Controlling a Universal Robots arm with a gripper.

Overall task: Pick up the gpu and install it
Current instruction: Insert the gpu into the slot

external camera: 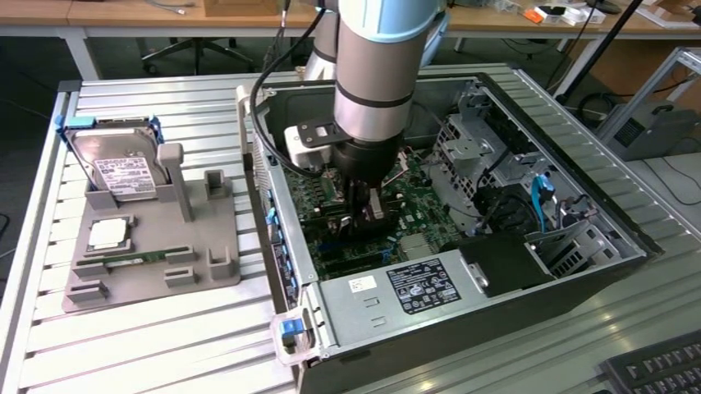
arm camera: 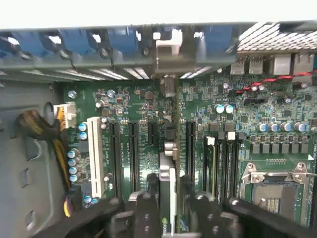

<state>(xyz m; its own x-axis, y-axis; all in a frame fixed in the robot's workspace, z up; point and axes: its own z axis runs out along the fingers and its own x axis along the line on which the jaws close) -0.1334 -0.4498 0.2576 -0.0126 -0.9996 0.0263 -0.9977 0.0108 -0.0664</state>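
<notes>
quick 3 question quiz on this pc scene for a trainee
1. True or false: the gpu lies on the grey tray.
2. What stands in the tray? A hard drive B keyboard C fan
3. Fill in: the gripper is inside the ___.
Key: 1 false, it stands on edge over the motherboard; 2 A; 3 case.
</notes>
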